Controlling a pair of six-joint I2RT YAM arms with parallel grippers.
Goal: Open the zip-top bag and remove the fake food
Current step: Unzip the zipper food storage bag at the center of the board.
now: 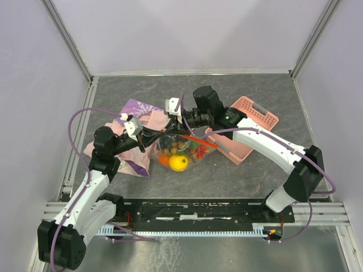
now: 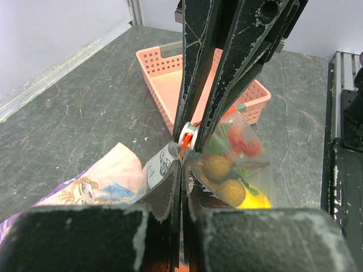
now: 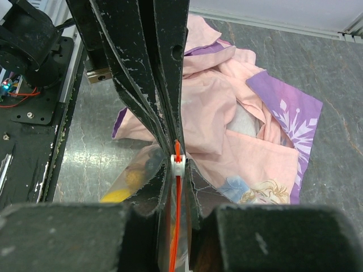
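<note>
Left gripper clamps fully shut on the orange-red zip strip of the clear crinkly zip-top bag at table centre. Opposite, the right gripper pinches the strip, likely to part the mouth. Plastic fake food lies inside.

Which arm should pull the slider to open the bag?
Right, likely: right gripper pinches the white slider on the zip-top bag, and the orange zip strip runs toward its side. left gripper is shut on the bag edge, a good anchor.
</note>
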